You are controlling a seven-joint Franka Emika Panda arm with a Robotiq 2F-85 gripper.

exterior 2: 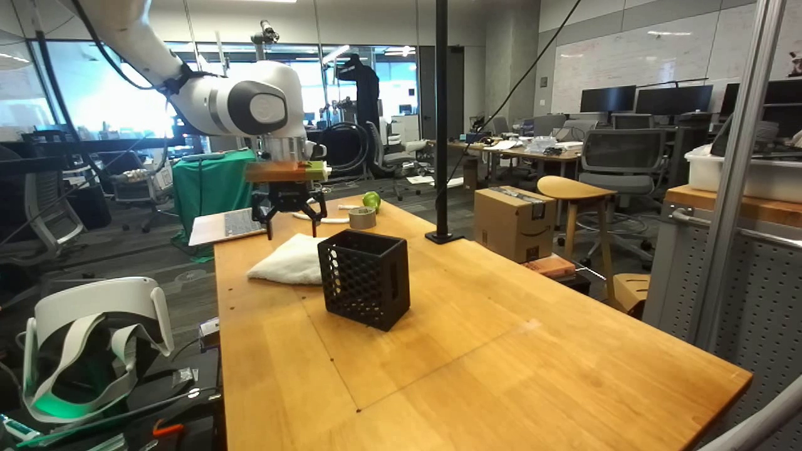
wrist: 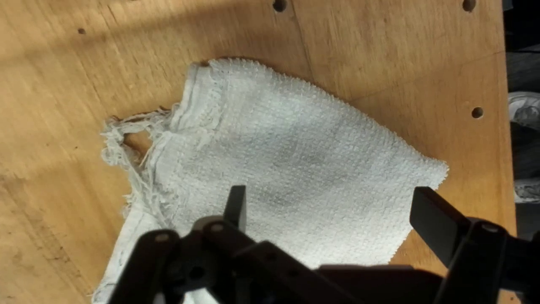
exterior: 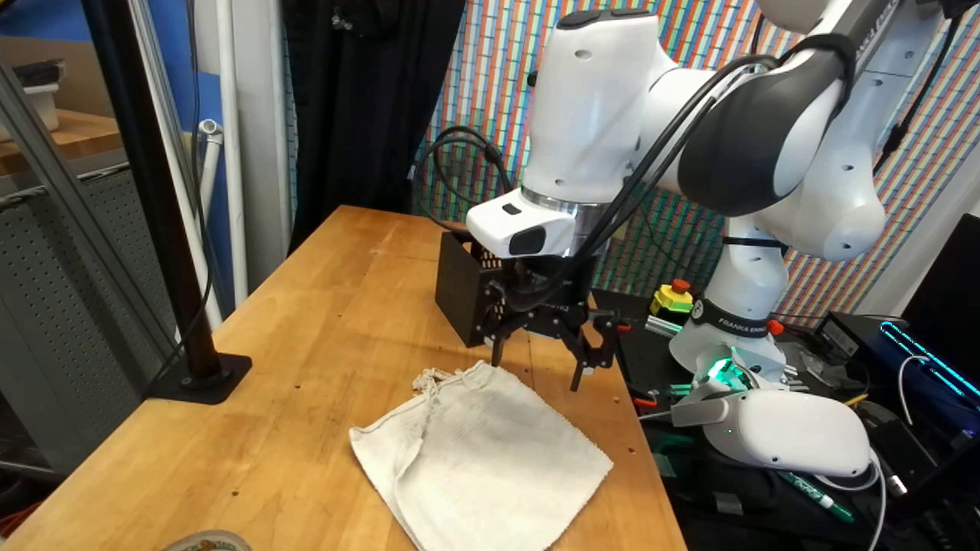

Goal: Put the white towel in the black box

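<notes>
The white towel [exterior: 498, 459] lies spread on the wooden table, creased, with frayed threads along one side. It also shows in the wrist view as a wide off-white cloth [wrist: 295, 160], its lower part hidden by the gripper. My gripper [wrist: 331, 203] is open above the towel, with nothing held between its fingers. In an exterior view the gripper [exterior 2: 292, 233] hangs over the cloth, its fingertips apart from it. The black box [exterior 2: 369, 279], with lattice sides and an open top, stands upright beside the towel. In an exterior view the arm partly covers the box [exterior: 459, 295].
A tape roll [exterior 2: 362, 217], a green round object [exterior 2: 371, 200] and a laptop [exterior 2: 235, 224] sit at the table's end beyond the towel. A black pole [exterior 2: 442, 125] rises at one table edge. A VR headset [exterior: 796, 432] lies off the opposite edge.
</notes>
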